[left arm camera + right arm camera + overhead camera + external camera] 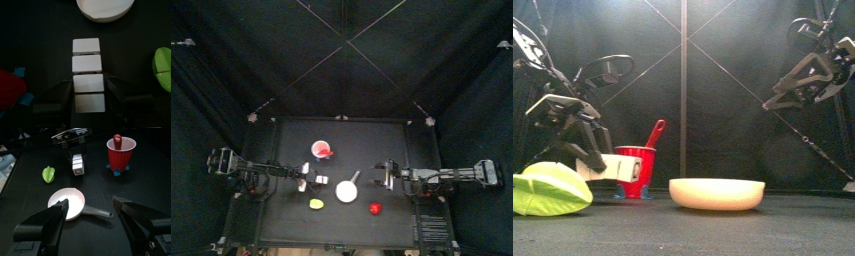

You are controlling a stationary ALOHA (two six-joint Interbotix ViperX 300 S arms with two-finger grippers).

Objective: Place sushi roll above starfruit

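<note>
Fingers (65, 96) of left gripper (89, 89) pinching a white, block-shaped sushi roll of four square segments (87, 62) near its rear end, one black jaw on each long side, two segments projecting free ahead of the tips. Fingers (61, 210) of right gripper (91, 203) spread wide and holding nothing, raised well above the table at the right side in the front view, to the right of a white round bowl with a short grey handle (69, 203).

Seen from above: roll (305, 177) at the left gripper, on the far side of a small yellow-green lumpy starfruit (315, 204) and near it, not touching. Red plastic cup holding a red spoon (322, 150) farther back; small red item (376, 209) at the front right; bowl (348, 192) between starfruit and red item.

Seen from the front: roll (613, 170) tilted in the grip, beside the cup (636, 170) and behind the starfruit (551, 190). Not clear whether raised off the black table (780, 225) or resting on it by one end.

Progress, as a judgement: grasp done; roll brought roughly to the target spot beyond the starfruit. Left to do: settling the roll flat there, opening the jaws, withdrawing the arm. Placement not yet complete while gripped.
</note>
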